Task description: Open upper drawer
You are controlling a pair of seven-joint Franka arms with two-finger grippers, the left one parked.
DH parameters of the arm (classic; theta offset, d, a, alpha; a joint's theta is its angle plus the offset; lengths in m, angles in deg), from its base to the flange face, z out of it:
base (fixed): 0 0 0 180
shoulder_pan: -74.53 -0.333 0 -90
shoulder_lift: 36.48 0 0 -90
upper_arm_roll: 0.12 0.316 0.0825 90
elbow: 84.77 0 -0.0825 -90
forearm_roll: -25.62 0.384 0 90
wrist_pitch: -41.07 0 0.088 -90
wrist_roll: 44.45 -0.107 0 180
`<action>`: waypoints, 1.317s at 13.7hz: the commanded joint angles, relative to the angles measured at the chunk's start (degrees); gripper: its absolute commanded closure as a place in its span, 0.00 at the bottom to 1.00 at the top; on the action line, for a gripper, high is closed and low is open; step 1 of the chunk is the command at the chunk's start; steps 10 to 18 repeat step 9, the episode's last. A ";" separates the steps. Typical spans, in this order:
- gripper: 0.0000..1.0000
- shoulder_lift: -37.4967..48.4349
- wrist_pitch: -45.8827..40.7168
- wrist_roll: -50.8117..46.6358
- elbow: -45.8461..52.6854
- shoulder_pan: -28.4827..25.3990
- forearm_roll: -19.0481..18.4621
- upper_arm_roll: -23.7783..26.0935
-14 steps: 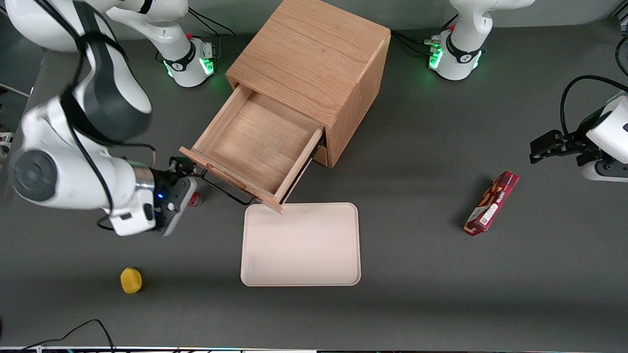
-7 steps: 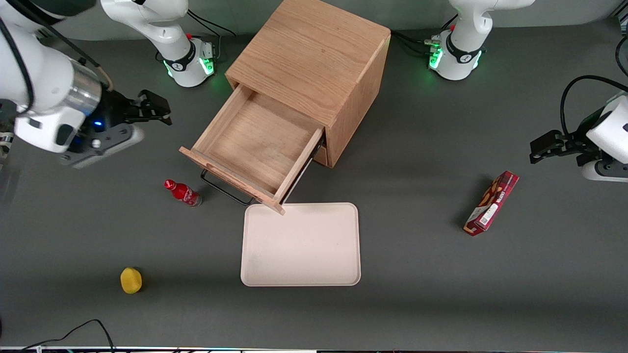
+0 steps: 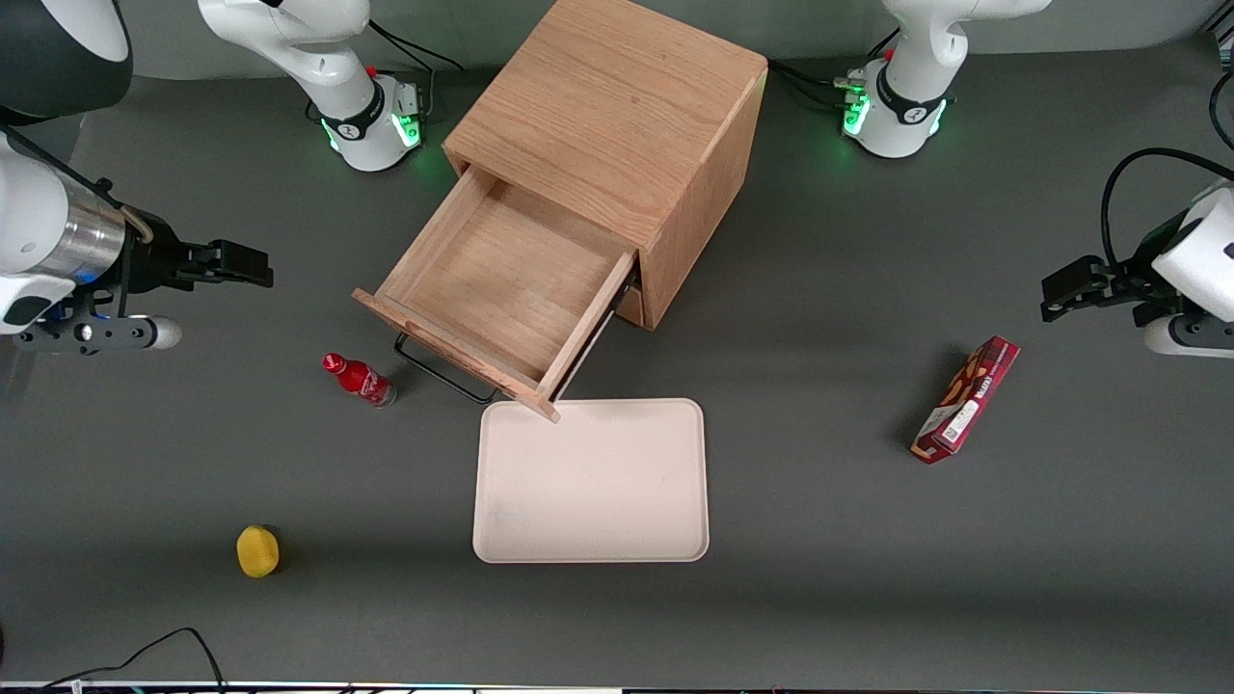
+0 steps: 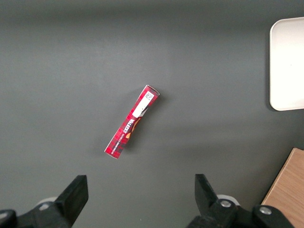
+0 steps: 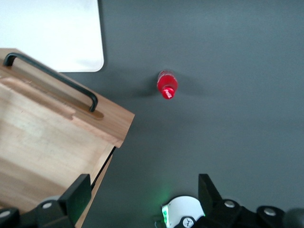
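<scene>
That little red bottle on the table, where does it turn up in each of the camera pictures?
Front view: the red bottle stands beside the upper drawer, near its black handle.
Right wrist view: red bottle, seen from above, ahead of the open gripper.
Left wrist view: not in it.
Shared landmark: the white tray, in all three.

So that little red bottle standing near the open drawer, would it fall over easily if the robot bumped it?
Probably. The red bottle stands upright and looks tall and narrow, so a sideways nudge would likely tip it. Being round, it might then roll across the table. It looks small, so probably light. The gripper, fingers open, hangs well away from it, toward the working arm's end.
</scene>
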 commanded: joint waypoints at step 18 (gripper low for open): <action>0.00 15.74 19.34 -1.71 -23.77 0.45 -1.06 -3.32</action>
